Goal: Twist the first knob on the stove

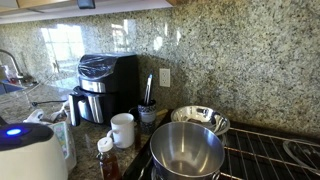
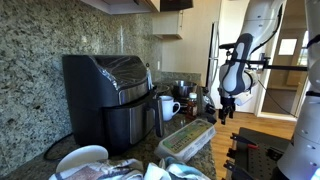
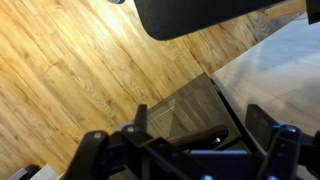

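Observation:
The stove shows as black bar grates at the lower right of an exterior view, with a steel pot standing on it. Its front knobs can be made out in the other exterior view. My gripper hangs in the air to the right of the counter, pointing down, away from the cooktop. In the wrist view the gripper stands open with nothing between its fingers; wooden floor and a brown cabinet panel lie below it.
A black air fryer stands on the granite counter, with a white mug and a utensil holder beside it; a shallow steel bowl sits on the stove behind the pot. Part of my white arm sits at the front. A dark shape crosses the wrist view's top.

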